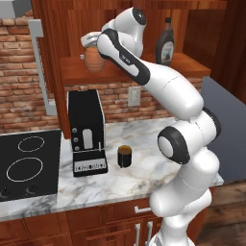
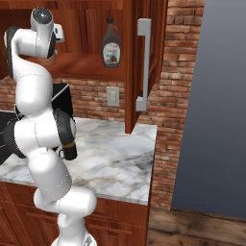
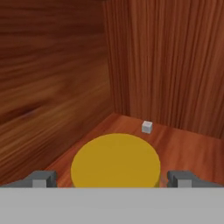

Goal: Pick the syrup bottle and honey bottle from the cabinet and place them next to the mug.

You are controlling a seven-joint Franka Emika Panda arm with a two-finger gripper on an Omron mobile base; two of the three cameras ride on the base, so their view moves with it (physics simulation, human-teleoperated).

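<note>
The cabinet is dark reddish-brown wood with a grey handle. The syrup bottle is dark brown, pale-labelled and black-capped. The honey bottle is orange-tan, its cap yellow. The mug is brown-black on a white-grey marbled tabletop.

In the cabinet, the honey bottle stands at the shelf's left end with the claw directly above it, its fingertips either side of the cap. The syrup bottle stands toward the shelf's right end. Below, on the tabletop, the mug sits just right of the coffee machine, with the stove at the left edge.
</note>
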